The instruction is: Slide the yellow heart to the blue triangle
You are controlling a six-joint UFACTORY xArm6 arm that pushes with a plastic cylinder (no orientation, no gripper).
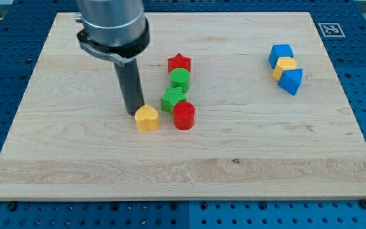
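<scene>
The yellow heart [147,118] lies left of the board's middle. My tip [132,112] stands right at its upper left side, touching or nearly touching it. The blue triangle [291,81] lies far off at the view's upper right, at the lower end of a short diagonal row with a yellow block [285,65] and a blue cube [281,54].
A red cylinder [184,115] sits just right of the yellow heart. Above it lie a green star [172,100], a green cylinder [180,79] and a red star [179,63]. The wooden board [234,165] rests on a blue perforated table.
</scene>
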